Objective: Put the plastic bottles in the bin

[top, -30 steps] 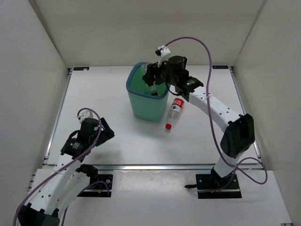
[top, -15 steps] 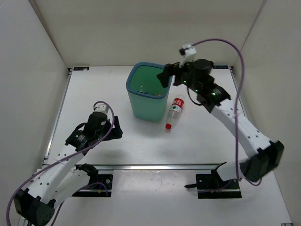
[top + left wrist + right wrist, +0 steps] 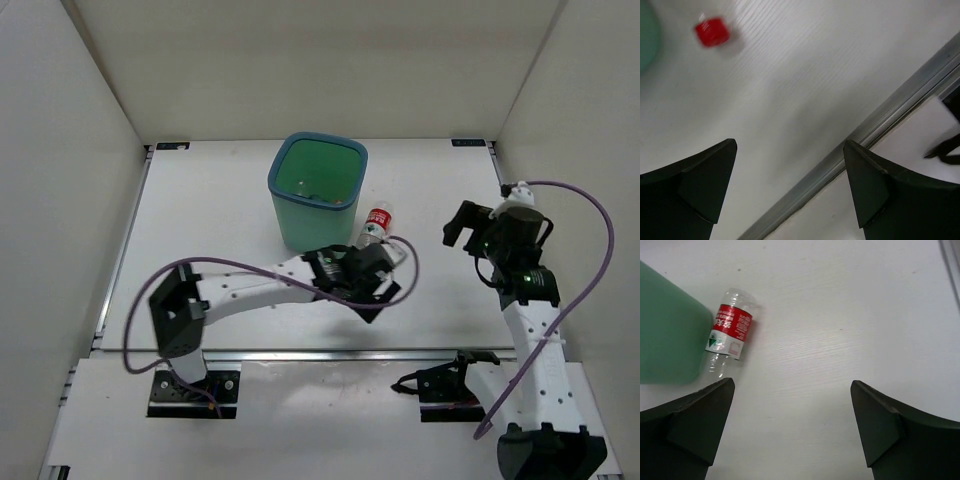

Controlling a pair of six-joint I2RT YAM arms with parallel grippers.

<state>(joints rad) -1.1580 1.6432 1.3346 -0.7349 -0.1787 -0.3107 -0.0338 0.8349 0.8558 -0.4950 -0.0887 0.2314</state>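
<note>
Lying on the white table point(image 3: 200, 220) just beside the tall teal-green plastic bin point(image 3: 282, 190), the clear red-labelled plastic bottle point(image 3: 730, 332) is untouched. The left gripper point(image 3: 789, 145), near its red cap point(image 3: 711, 31), and the right gripper point(image 3: 792, 382) both gape wide, holding nothing.

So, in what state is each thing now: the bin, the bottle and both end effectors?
Tall teal-green plastic bin: upright, mouth open.
Clear plastic bottle with red label: lying on its side beside the bin.
Left end effector: open, empty.
Right end effector: open, empty.
</note>
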